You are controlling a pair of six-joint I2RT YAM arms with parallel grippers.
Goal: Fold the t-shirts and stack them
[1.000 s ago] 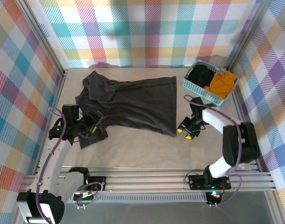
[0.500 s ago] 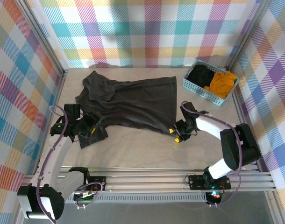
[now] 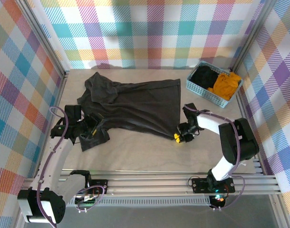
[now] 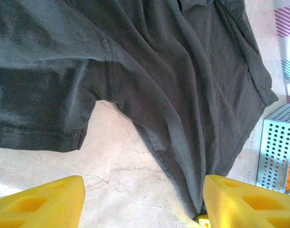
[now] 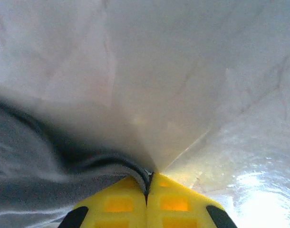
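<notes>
Right gripper (image 5: pixel 147 186) is clamped on the near-right hem corner of the charcoal-grey t-shirt (image 3: pixel 135 104), which lies spread on the table (image 3: pixel 135 154). Left gripper (image 4: pixel 142 194) has its jaws apart, gripping nothing, well above the shirt's near-left sleeve. Black t-shirt (image 3: pixel 203 75) and mustard-orange t-shirt (image 3: pixel 226 84) sit in the blue basket (image 3: pixel 204 95), far right.

Table (image 3: pixel 135 152): pale beige surface in front of my arms.
Centre-left: charcoal t-shirt (image 3: pixel 140 107), spread out, wrinkled.
Far right corner: light blue basket (image 3: pixel 204 96).
</notes>
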